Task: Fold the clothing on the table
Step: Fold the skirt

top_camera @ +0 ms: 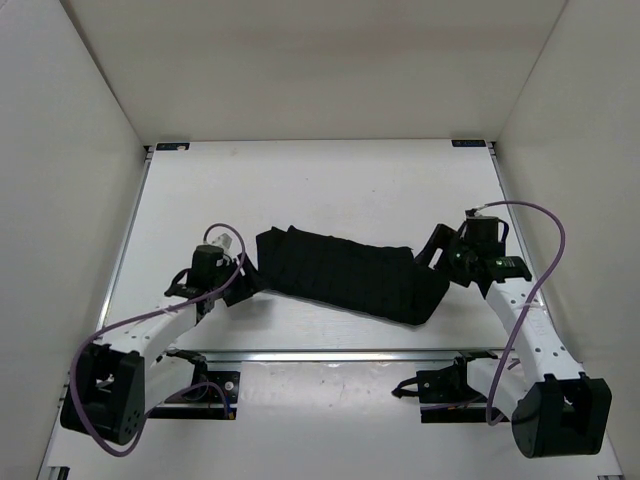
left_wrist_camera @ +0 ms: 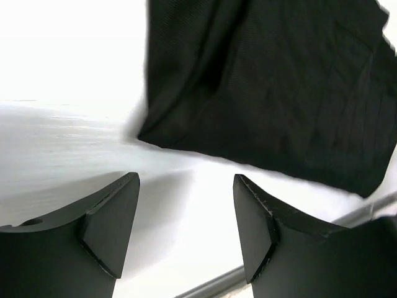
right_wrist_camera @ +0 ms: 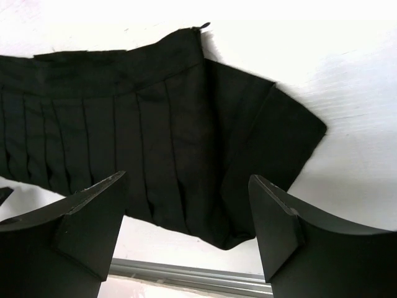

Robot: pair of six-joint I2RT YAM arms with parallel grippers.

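Your left gripper and right gripper are both apart and empty, clothing just ahead of each, probably staged for another fold

The left arm and the right arm are alike, each built of white tubular links with a chunky black joint housing at the near end and a smaller black wrist housing at the far end. A thin purple cable runs in loose loops along each arm. The left end effector and the right end effector each carry two matte black, wedge-shaped fingers with faceted, angular inner faces.
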